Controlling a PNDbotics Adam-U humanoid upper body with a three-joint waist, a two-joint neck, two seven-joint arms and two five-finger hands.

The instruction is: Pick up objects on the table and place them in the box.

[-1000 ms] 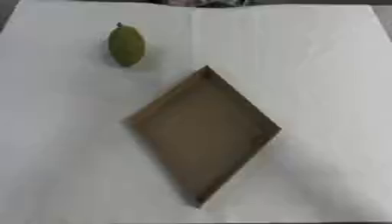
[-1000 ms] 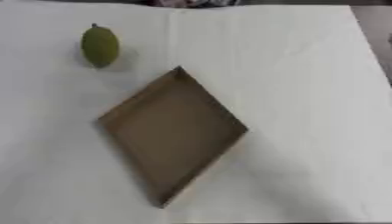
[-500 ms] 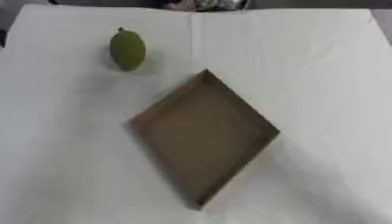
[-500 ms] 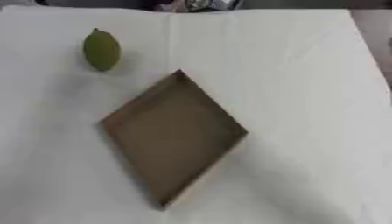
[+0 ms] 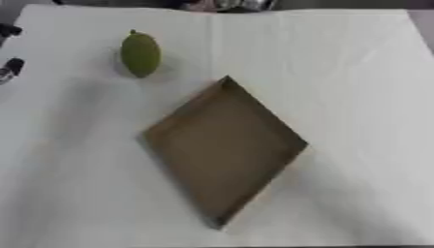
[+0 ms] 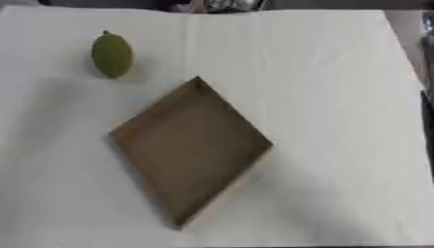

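Note:
A green, lemon-shaped fruit [image 5: 140,54] lies on the white table at the far left. A shallow brown cardboard box [image 5: 223,147] sits mid-table, turned like a diamond, with nothing inside. Two dark tips of my left hand [image 5: 9,67] show at the left edge of the left eye view, level with the fruit and well apart from it. Part of my right hand shows at the right edge of the right eye view.
A white cloth [image 5: 356,72] covers the table. Its far edge runs along the top of the views, with blurred dark items [image 5: 222,5] beyond it. The table's right edge [image 6: 421,92] shows in the right eye view.
Dark tips of my left hand have come in at the left edge of the left eye view. The fruit and box have not moved.

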